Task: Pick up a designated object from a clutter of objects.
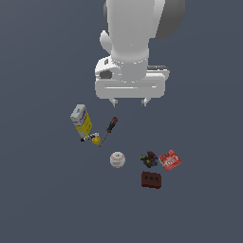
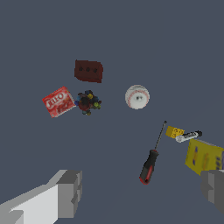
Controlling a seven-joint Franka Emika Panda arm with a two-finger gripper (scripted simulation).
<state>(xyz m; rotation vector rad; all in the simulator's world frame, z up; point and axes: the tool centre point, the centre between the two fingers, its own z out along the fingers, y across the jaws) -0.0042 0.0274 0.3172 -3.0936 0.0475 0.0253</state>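
Note:
The designated object, a small lumpy dark thing [image 1: 149, 159] with red, blue and yellow bits, lies on the grey floor between the white baseball [image 1: 117, 159] and the red packet [image 1: 170, 160]. It also shows in the wrist view [image 2: 89, 102], touching or nearly touching the packet [image 2: 58, 102]. The dark red brick [image 1: 151, 180] lies just beside it. My gripper [image 1: 128, 101] hangs high above the clutter, open and empty. Its grey fingers [image 2: 70, 192] show wide apart in the wrist view.
A yellow-white box [image 1: 81, 120], a yellow toy brick and a red-handled screwdriver [image 1: 110, 127] lie toward the exterior view's left. In the wrist view they show as the box [image 2: 204, 156], the toy brick and the screwdriver [image 2: 149, 165].

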